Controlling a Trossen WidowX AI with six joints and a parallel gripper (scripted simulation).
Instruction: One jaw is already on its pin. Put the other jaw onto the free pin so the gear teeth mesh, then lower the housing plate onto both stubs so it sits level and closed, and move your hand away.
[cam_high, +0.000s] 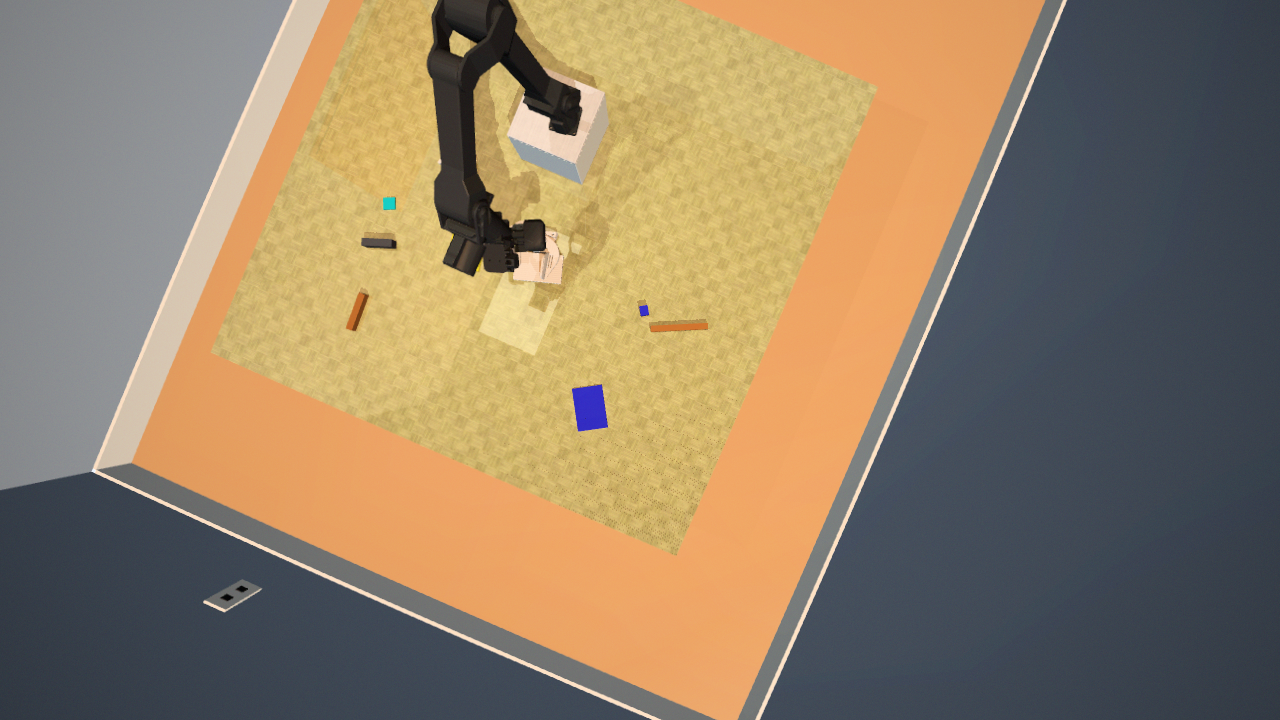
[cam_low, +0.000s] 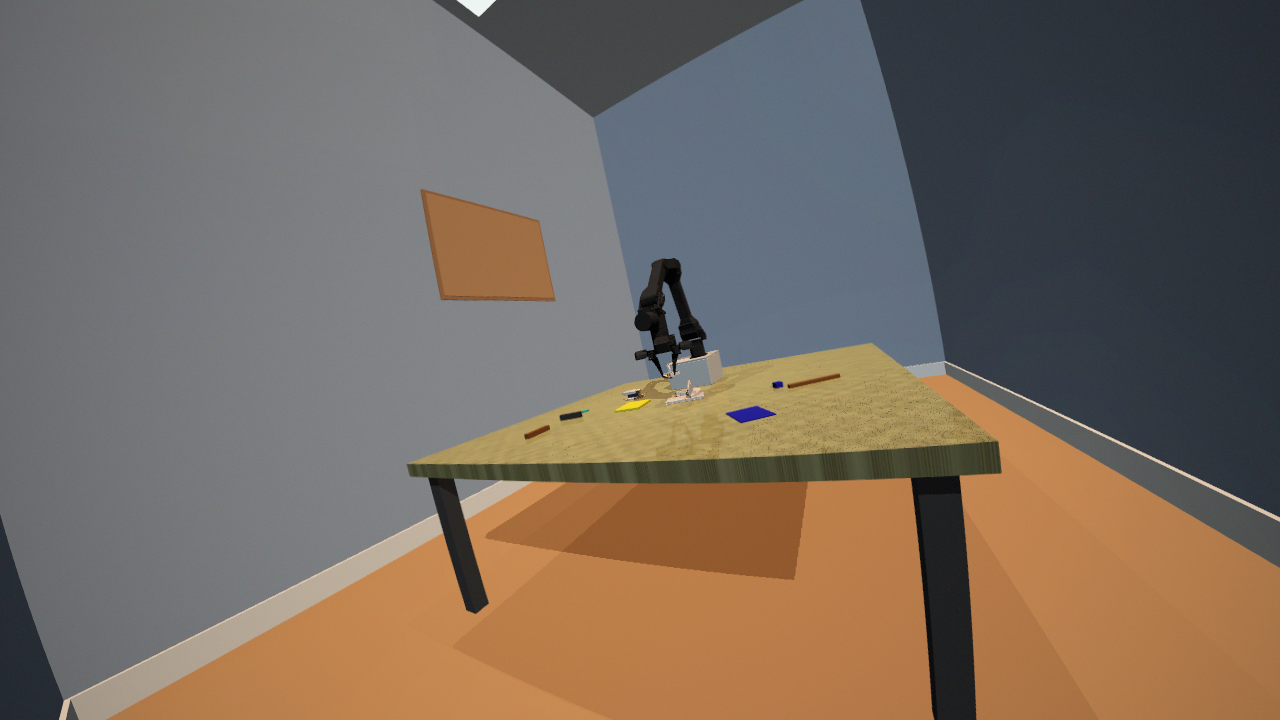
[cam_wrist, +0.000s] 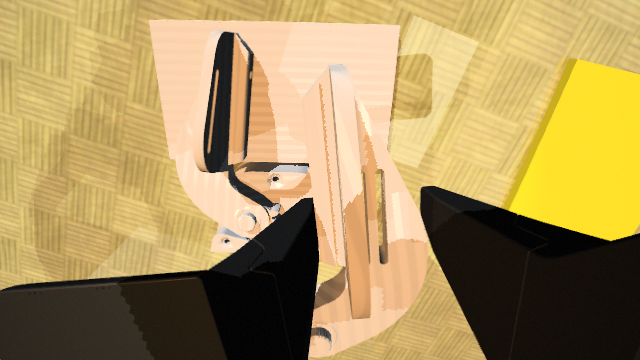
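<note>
Base (cam_high: 528, 271) (cam_low: 684, 400) (cam_wrist: 275, 45): pale, flat on the bench (cam_high: 716, 205) (cam_low: 805, 429) (cam_wrist: 50, 150); the landmark here.
End effector (cam_high: 525, 250) (cam_low: 669, 375) (cam_wrist: 367, 205): pinching the loose jaw, above the base.
Loose jaw (cam_wrist: 402, 280): pale, slotted, between the fingers; overlaps the base in the wrist view, not on its pin.
Mounted jaw (cam_wrist: 237, 100): on the base, its raised pad standing up.
Free pin: hidden from the wrist view.
Housing plate: cannot tell which piece it is; not closed over the base.
Yellow slab (cam_high: 478, 267) (cam_low: 632, 405) (cam_wrist: 580, 150): near the base, apart from it.
Blue slab (cam_high: 589, 407) (cam_low: 750, 413): well apart from the base, below it and to its right in the top view.
Dark bar (cam_high: 378, 242) (cam_low: 571, 415): left of the base in the top view.
</note>
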